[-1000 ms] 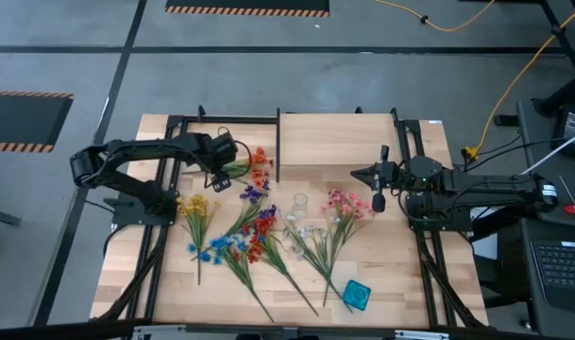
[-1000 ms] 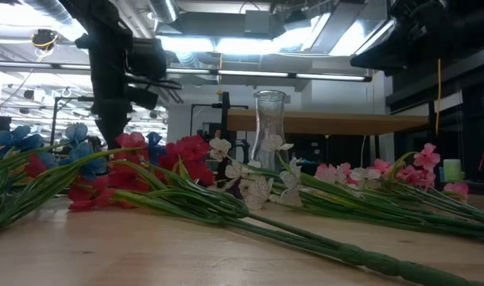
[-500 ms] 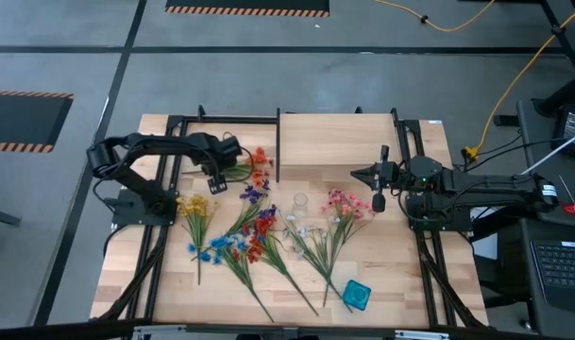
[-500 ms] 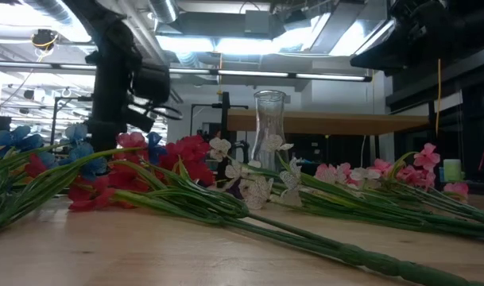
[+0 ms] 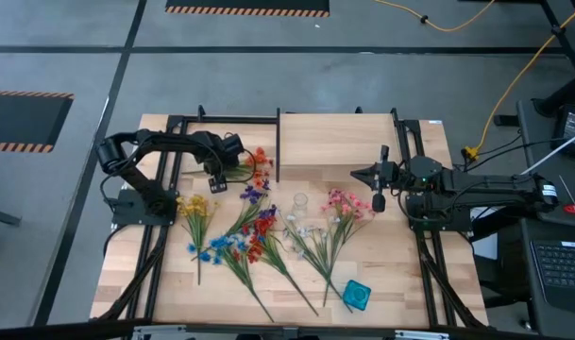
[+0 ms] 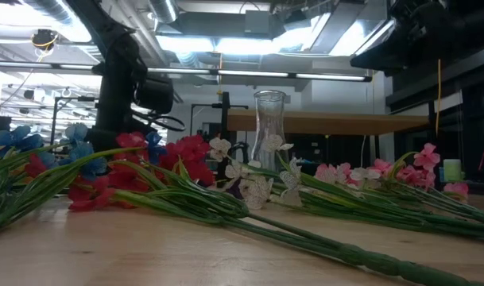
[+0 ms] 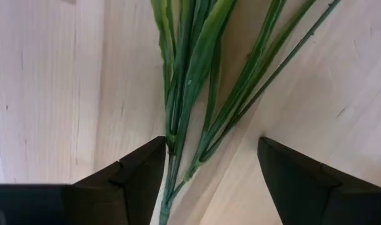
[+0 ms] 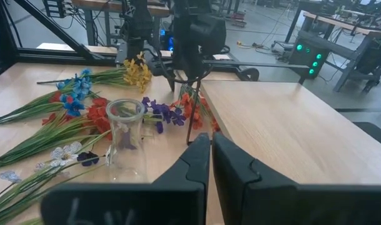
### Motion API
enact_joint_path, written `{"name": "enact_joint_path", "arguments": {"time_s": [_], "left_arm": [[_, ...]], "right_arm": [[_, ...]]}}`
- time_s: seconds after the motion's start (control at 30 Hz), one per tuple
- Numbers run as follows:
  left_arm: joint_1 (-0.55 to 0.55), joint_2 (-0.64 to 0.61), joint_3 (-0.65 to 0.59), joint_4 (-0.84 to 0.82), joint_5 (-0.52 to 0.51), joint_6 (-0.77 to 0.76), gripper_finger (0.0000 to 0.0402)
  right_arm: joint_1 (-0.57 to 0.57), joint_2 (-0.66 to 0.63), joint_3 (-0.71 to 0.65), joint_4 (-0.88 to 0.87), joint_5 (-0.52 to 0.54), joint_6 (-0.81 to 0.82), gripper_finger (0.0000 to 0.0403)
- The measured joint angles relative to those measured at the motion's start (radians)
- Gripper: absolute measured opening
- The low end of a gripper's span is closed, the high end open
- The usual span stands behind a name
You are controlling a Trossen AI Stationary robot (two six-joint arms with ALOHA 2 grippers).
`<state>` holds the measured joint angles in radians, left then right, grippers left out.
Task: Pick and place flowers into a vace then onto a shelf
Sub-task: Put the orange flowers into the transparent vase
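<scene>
The flowers (image 5: 259, 231) lie spread across the middle of the table (image 5: 164, 283), none of them in the vase: a yellow spray (image 5: 196, 206) to the left, blue blooms (image 5: 218, 247) and red blooms (image 5: 261, 227) near the centre, a purple spray (image 5: 253, 194) behind them, white blooms (image 5: 301, 231) around the vase's foot, and a pink spray (image 5: 344, 203) to the right. An orange spray (image 5: 259, 165) lies apart at the back, close to the front left corner of the shelf (image 5: 336, 142).

The clear glass vase (image 5: 299, 204) stands upright and empty among the sprays, just in front of the shelf; in the low view it rises above the blooms (image 6: 269, 127). The shelf, a pale board on black posts, holds nothing.

The left gripper (image 5: 223, 170) points down over the green stems (image 7: 196, 81) of the orange spray. Its fingers (image 7: 137, 175) are spread wide, one on each side of the stem bundle, close to the table and not yet squeezing the stems.

The right gripper (image 5: 379, 184) hovers at the right end of the shelf's front edge, near the pink spray, with its fingers (image 8: 196, 159) pressed together and nothing between them.

A small teal square container (image 5: 357, 294) sits near the table's front edge, right of the long stems.
</scene>
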<state>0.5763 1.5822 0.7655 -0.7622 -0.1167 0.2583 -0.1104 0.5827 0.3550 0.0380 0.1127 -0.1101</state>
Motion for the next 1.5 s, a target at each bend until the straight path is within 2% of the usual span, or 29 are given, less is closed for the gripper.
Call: {"name": "enact_joint_path", "arguments": {"time_s": [0.2, 0.53, 1.1, 1.33, 1.5], "left_arm": [[0.024, 0.002, -0.003, 0.020, 0.073, 0.087, 0.0231], [0.043, 0.002, -0.003, 0.027, 0.093, 0.148, 0.0176], [0.040, 0.003, -0.002, 0.031, 0.091, 0.112, 0.0012], [0.041, 0.002, -0.002, 0.015, 0.088, 0.066, 0.0007], [0.059, -0.044, -0.008, -0.008, 0.073, 0.019, 0.0006]], "right_arm": [[0.000, 0.000, 0.000, -0.009, 0.000, 0.000, 0.0023], [0.000, 0.000, 0.000, -0.011, 0.000, 0.000, 0.0023], [0.000, 0.000, 0.000, -0.016, 0.000, 0.000, 0.0024], [0.000, 0.000, 0.000, -0.016, 0.000, 0.000, 0.0024], [0.000, 0.000, 0.000, -0.015, 0.000, 0.002, 0.0023]]}}
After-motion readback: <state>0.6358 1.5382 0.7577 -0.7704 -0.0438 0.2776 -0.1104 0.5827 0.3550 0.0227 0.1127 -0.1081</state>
